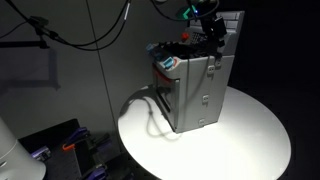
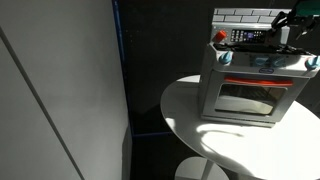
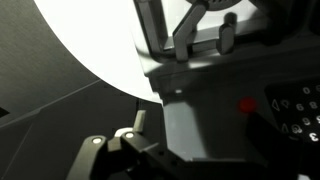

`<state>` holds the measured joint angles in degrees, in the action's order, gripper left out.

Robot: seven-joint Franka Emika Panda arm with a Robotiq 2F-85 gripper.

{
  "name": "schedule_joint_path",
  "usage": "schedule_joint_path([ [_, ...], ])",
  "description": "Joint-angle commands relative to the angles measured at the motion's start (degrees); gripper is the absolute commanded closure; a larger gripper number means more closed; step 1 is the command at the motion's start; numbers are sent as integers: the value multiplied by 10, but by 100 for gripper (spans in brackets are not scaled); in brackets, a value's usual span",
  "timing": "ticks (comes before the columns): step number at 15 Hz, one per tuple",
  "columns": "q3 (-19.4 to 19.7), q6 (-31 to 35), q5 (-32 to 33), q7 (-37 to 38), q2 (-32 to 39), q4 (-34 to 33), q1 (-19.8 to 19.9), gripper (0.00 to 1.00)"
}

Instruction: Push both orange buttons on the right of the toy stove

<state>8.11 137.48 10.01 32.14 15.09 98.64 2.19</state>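
Note:
The grey toy stove stands on a round white table and shows in both exterior views. Its white tiled back panel rises behind the dark burner top. My gripper hovers over the stove top near the back panel, and an exterior view shows it too. In the wrist view one small orange-red button glows on the grey stove body beside the dark top. The second orange button is not visible. My gripper is dark at the bottom edge, and its fingers look open and empty.
A blue-and-white item sits at the stove's front corner, with another at the opposite corner. A red object sits on the stove top. Cables hang behind. A grey wall panel stands beside the table.

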Motion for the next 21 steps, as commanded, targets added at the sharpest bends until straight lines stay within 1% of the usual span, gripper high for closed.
schedule_joint_path([
  [1, 6, -19, 4, -1, -13, 3, -8, 0],
  [8, 3, -53, -1, -6, -23, 6, -6, 0],
  [21, -1, -87, -8, -7, -27, 5, -5, 0],
])
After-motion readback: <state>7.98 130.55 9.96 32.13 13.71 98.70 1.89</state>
